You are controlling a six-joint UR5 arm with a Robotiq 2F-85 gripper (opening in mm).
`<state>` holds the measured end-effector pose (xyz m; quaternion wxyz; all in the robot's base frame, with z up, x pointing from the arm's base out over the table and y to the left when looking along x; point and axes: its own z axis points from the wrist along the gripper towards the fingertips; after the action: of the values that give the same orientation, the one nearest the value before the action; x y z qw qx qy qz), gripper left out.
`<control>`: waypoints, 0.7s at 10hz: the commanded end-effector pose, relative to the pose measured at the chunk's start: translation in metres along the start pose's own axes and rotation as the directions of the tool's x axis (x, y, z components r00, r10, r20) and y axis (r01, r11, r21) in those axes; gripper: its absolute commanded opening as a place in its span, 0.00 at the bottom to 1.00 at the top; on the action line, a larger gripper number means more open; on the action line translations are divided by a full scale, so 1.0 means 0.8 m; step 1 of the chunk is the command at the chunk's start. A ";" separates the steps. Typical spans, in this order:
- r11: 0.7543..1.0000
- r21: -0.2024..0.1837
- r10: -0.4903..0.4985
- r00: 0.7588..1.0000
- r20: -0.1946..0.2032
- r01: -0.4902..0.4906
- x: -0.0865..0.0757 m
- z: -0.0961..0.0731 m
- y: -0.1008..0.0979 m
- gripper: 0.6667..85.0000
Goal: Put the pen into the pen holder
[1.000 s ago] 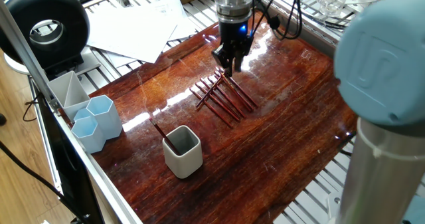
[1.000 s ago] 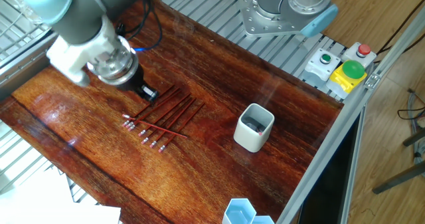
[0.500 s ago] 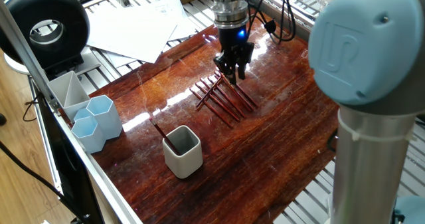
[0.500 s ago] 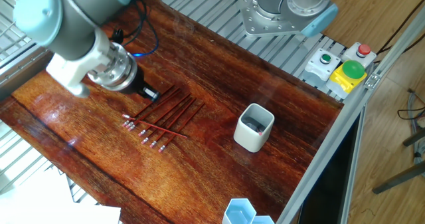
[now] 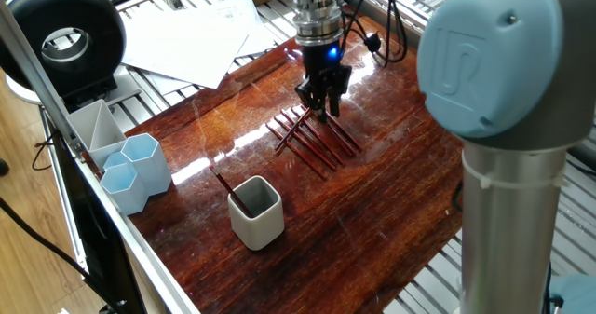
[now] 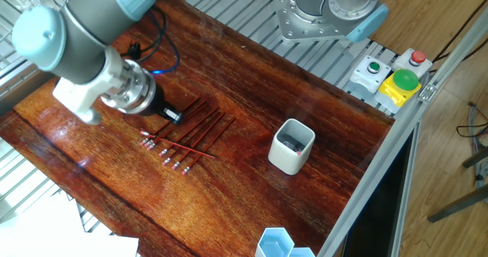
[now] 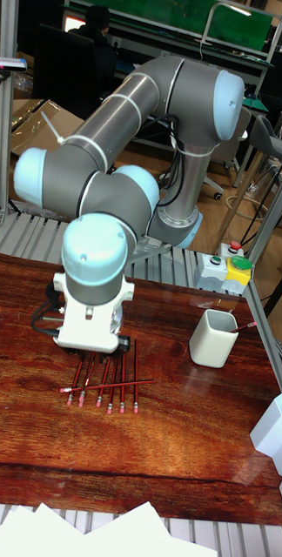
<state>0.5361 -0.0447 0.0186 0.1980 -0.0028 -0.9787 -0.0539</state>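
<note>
While hanging low over the far end of the pens [image 5: 312, 135], gripper [image 5: 321, 106] tilted noticeably off straight down, fingertips just above or at the upper ends of the row. Jaws about half open, with a clear gap between the dark fingers [image 5: 309, 94]; no pen is pinched between them. From the other fixed view, gripper [image 6: 174, 117] at about 10 o'clock of the pens [image 6: 187, 136], wrist and blue-lit flange above it. From the tall view, fingers hidden behind the arm's wrist; only the pens [image 7: 106, 383] showing below it.

Lying side by side on the wooden table [image 5: 391, 165], several thin reddish-brown pens, with one laid crosswise over the rest. Pale caps at their near ends in the other fixed view.

Standing upright and well apart from the row, at about 7 o'clock of it in one fixed view, holder [image 5: 256, 210]: off-white, rounded-square, grey inside. Already leaning in it, one pen, its upper end sticking out over the rim toward 10 o'clock. Same holder [image 6: 292, 146] at 3 o'clock of the pens in the other fixed view, and [image 7: 213, 336] at 2 o'clock in the tall view.

Near the table's left edge, blue cups [image 5: 135, 170] and grey tray [image 5: 93, 128].
</note>
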 end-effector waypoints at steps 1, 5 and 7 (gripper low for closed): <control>1.000 0.002 -0.005 1.000 -0.018 0.005 -0.011 0.012 -0.005 0.42; 1.000 -0.004 -0.004 0.999 -0.035 0.004 -0.011 0.009 -0.009 0.40; 1.000 -0.001 0.007 0.999 -0.044 -0.007 -0.007 0.002 0.000 0.40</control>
<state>0.5385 -0.0514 0.0102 0.2153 0.0009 -0.9753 -0.0492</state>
